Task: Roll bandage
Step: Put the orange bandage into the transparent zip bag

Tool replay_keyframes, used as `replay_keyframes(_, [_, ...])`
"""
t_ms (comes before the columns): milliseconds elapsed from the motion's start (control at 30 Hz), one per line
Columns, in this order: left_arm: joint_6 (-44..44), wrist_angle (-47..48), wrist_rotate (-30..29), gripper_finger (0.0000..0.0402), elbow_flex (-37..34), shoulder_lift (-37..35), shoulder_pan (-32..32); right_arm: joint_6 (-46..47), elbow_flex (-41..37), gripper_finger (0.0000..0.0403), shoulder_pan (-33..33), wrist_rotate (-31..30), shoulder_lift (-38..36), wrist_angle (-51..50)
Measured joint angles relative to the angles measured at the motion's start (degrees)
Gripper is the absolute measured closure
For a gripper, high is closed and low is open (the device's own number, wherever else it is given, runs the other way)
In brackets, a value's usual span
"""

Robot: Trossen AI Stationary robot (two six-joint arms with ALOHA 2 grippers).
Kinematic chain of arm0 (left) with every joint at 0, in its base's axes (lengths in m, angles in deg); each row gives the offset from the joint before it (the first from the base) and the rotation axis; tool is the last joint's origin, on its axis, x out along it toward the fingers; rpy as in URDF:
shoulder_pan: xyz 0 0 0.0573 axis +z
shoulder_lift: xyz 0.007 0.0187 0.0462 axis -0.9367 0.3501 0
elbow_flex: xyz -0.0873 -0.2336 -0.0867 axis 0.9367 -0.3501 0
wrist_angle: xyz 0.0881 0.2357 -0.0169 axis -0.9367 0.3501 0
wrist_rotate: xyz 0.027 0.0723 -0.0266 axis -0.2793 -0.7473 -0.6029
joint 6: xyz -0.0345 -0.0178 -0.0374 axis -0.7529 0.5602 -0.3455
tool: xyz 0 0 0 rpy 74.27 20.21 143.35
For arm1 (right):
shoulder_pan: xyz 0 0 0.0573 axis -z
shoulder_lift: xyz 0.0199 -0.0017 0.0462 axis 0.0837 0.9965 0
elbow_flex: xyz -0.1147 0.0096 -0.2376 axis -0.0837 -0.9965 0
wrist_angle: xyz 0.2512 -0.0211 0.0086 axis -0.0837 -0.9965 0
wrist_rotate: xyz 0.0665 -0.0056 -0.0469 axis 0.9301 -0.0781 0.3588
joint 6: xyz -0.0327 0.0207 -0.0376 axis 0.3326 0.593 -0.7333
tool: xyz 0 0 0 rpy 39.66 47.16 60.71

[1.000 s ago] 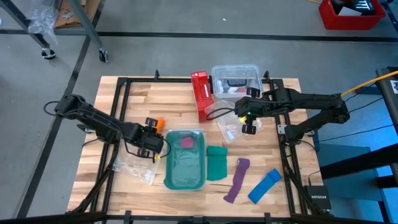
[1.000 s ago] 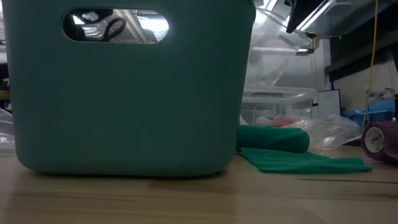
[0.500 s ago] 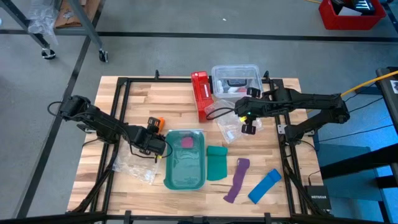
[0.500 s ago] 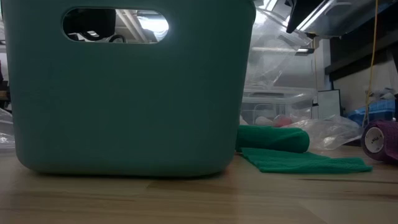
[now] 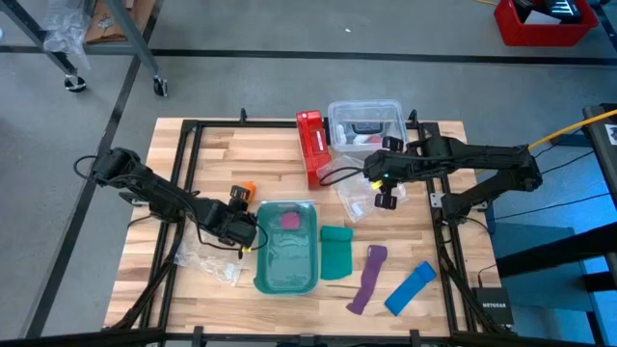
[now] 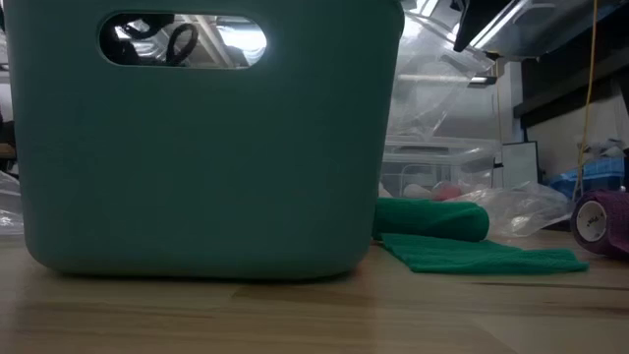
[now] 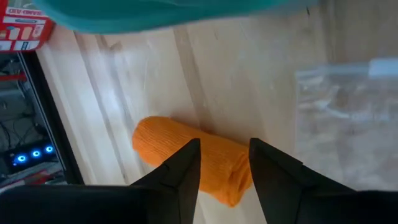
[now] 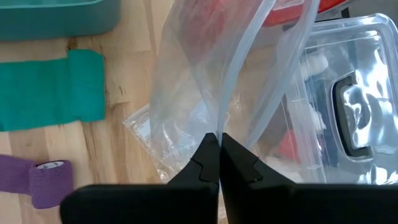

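Observation:
The orange bandage (image 5: pixel 244 189) lies rolled on the wood just off the far left corner of the teal bin (image 5: pixel 262 275). In the left wrist view the bandage (image 7: pixel 163 144) runs across under my left gripper (image 7: pixel 222 146). The gripper is open, with its two fingers over the roll's near part. My right gripper (image 5: pixel 386 200) hangs over the table's right middle, shut on a clear plastic bag (image 8: pixel 249 56). My left gripper slants down over the bandage with its fingers across the roll, whose near end shows in the gap; I cannot tell whether the fingertips touch it. My right gripper pinches a gathered fold of the clear bag (image 8: pixel 219 124) between its two fingers. The bag's lower part (image 5: pixel 352 204) lies on the table.
A red box (image 5: pixel 310 145) and a clear lidded container (image 5: pixel 366 120) stand at the back. A green bandage (image 5: pixel 336 253), a purple strip (image 5: pixel 366 280) and a blue strip (image 5: pixel 410 287) lie right of the bin. Another clear bag (image 5: pixel 207 258) lies by the left arm.
My left gripper has turned a little and edged toward the teal bin's far left corner, staying by the bandage. The bandage lies where it was.

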Motion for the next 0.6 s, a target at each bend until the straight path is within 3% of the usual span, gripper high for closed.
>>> replay_keyframes(233, [0.67, 4.87, 0.02, 0.0285, -0.02, -0.04, -0.24, 0.34, 0.0, 0.0402, 0.0, 0.0, 0.0, 0.0])
replay_keyframes(600, [1.08, 4.4, 2.36, 0.0286, -1.14, -0.04, -0.2, 0.09, 0.0, 0.0402, 0.0, 0.0, 0.0, -0.02])
